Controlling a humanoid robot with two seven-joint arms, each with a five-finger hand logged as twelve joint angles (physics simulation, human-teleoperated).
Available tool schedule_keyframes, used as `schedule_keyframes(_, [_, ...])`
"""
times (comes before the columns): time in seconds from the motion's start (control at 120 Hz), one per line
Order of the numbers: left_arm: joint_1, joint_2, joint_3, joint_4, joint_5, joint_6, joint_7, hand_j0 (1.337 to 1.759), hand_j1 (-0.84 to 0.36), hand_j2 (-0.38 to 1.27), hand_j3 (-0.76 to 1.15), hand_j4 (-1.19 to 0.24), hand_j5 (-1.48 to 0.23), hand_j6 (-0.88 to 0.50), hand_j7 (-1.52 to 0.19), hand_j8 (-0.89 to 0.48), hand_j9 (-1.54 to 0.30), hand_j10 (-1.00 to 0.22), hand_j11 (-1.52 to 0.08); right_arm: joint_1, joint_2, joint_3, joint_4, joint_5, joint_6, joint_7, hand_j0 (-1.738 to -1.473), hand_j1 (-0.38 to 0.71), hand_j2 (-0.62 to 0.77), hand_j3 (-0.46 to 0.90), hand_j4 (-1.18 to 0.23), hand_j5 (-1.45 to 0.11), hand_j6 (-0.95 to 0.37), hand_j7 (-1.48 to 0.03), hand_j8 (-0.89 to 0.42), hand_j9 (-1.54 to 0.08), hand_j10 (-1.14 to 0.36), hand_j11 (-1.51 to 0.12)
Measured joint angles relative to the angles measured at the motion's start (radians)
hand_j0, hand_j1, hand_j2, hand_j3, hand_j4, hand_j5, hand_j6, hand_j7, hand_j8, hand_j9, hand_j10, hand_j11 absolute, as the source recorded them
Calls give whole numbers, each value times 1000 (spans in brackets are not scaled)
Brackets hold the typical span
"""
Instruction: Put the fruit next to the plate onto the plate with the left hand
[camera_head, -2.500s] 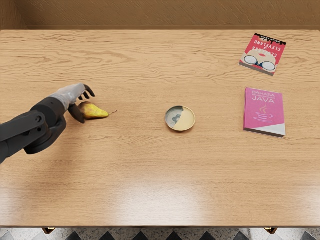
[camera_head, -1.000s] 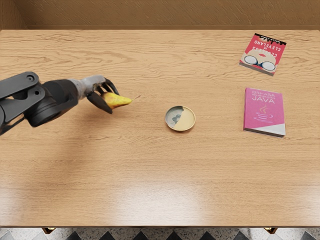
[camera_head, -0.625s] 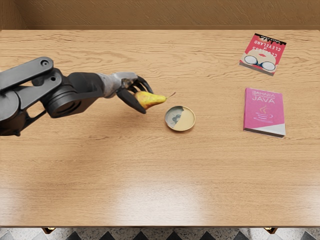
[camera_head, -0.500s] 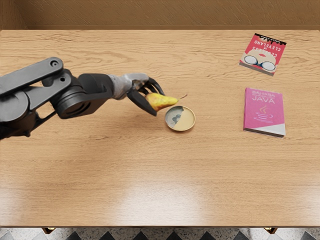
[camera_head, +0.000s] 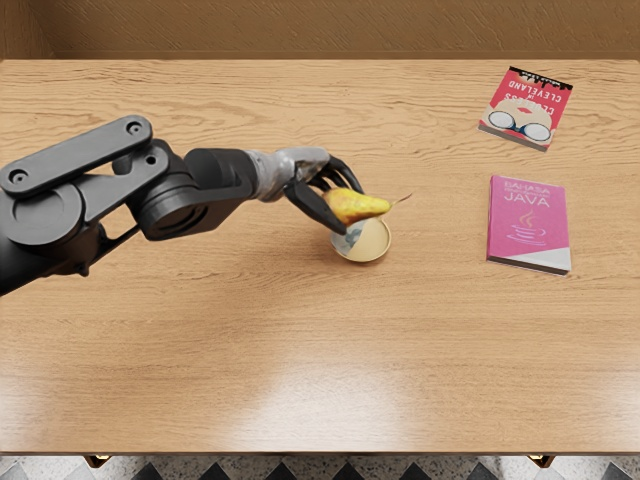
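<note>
Your left hand (camera_head: 318, 183) grasps the pear (camera_head: 357, 205), fingers closed around its base. The fruit hangs over the plate (camera_head: 373, 246), mid-desk (camera_head: 300, 350). Pickup and carry look complete. Lowering and release are not yet done.

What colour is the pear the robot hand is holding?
Golden yellow with an orange-brown blush, seen in the head view: the pear in the left hand.
</note>
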Motion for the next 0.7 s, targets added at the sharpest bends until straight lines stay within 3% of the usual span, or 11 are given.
schedule_keyframes(0.433, [10, -59, 5, 24, 5, 0, 0, 1652, -289, 135, 0, -507, -918, -345, -882, -373, -868, -601, -882, 0, 0, 0, 0, 0, 0, 0, -1658, -331, -3, 0, -15, -20, -15, -20, -15, -20, -15, -20])
schedule_keyframes(0.7, [-1, -57, 0, 27, 13, 3, 0, 1657, 125, 46, 0, -185, -307, -137, -297, -146, -293, -208, -297, 0, 0, 0, 0, 0, 0, 0, -1658, -331, -3, 0, -15, -20, -15, -20, -15, -20, -15, -20])
